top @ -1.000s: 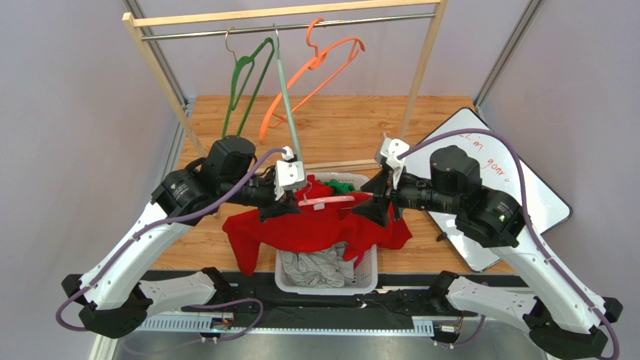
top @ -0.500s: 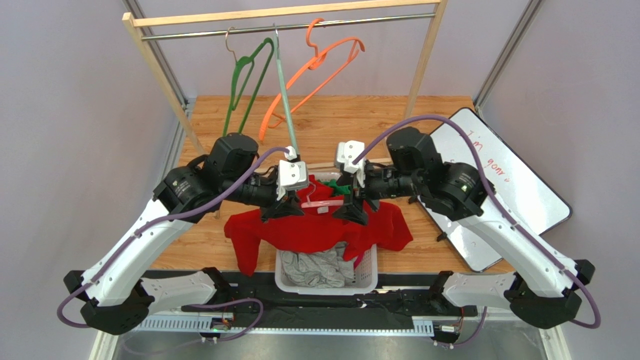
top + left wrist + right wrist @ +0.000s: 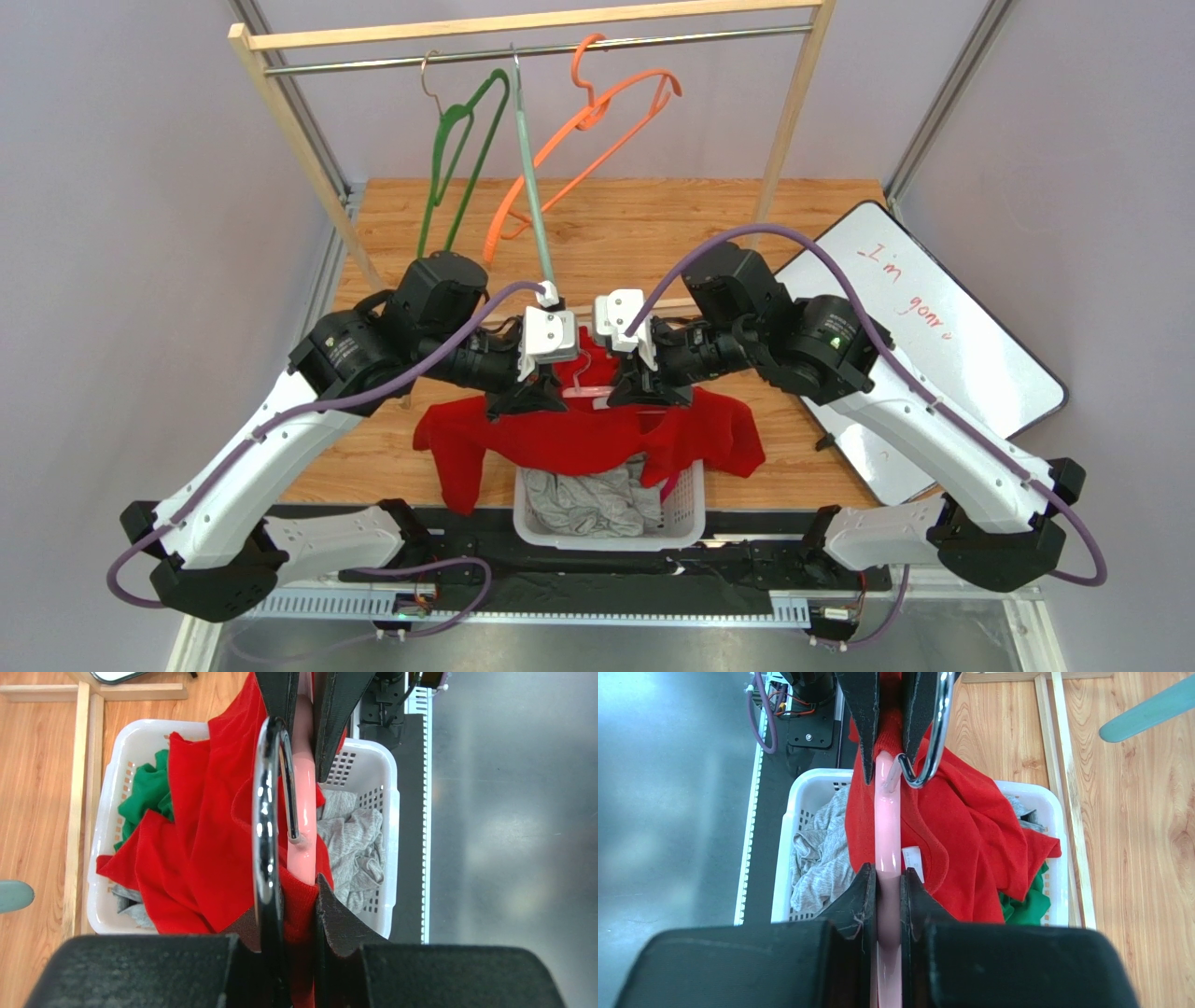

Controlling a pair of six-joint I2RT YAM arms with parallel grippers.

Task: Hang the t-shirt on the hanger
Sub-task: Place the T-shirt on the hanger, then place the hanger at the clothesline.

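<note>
While both arms hold the hanger (image 3: pixel 887 833) above the white basket (image 3: pixel 390 826) at the near edge of the bench (image 3: pixel 659 224), the t-shirt (image 3: pixel 589 437) hangs draped over it, bunched beside the metal hook (image 3: pixel 267 812). The left fingers (image 3: pixel 337 915) are clenched on the hanger near the hook, red cloth pinched in with it; the right fingers (image 3: pixel 854 899) clamp the pink bar. Good practice is likely one firm hold while the other eases cloth outward, seating the shoulder without slippage.
</note>
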